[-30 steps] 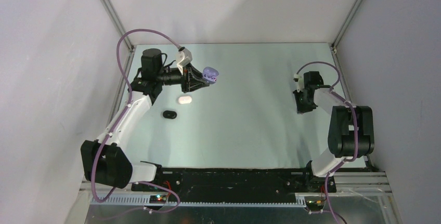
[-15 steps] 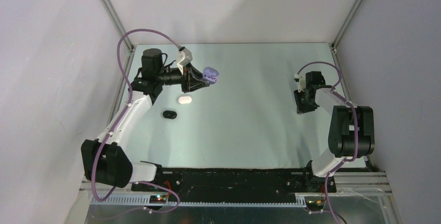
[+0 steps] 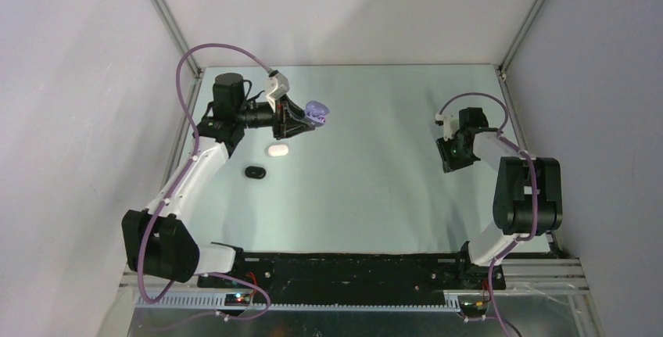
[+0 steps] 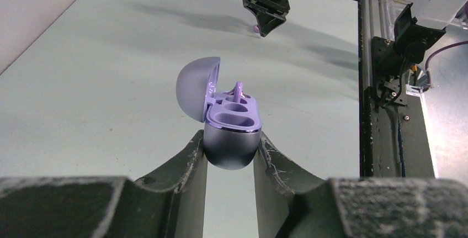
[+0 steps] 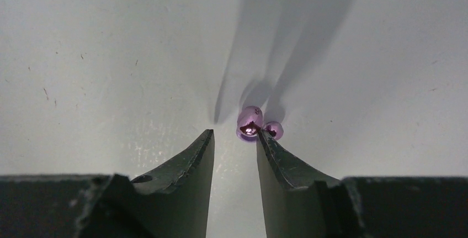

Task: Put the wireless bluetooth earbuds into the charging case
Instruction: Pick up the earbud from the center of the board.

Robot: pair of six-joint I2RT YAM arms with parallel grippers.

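My left gripper (image 3: 311,116) is shut on an open lavender charging case (image 3: 317,109) and holds it above the table at the back left. In the left wrist view the case (image 4: 230,152) sits between the fingertips with its lid up. A lavender earbud (image 4: 237,91) stands in its far socket and the near socket (image 4: 233,120) is empty. My right gripper (image 3: 448,163) is low over the table at the right, jaws a little apart. In the right wrist view a lavender earbud (image 5: 250,121) lies on the table against the right fingertip (image 5: 265,144), just beyond the gap.
A white oval case (image 3: 277,150) and a black oval case (image 3: 255,172) lie shut on the table below my left gripper. The enclosure's frame posts and grey walls stand at the left, back and right. The black base rail (image 4: 386,83) runs along the near edge.
My right gripper has turned slightly in place over the table. The left arm and the case have not moved.
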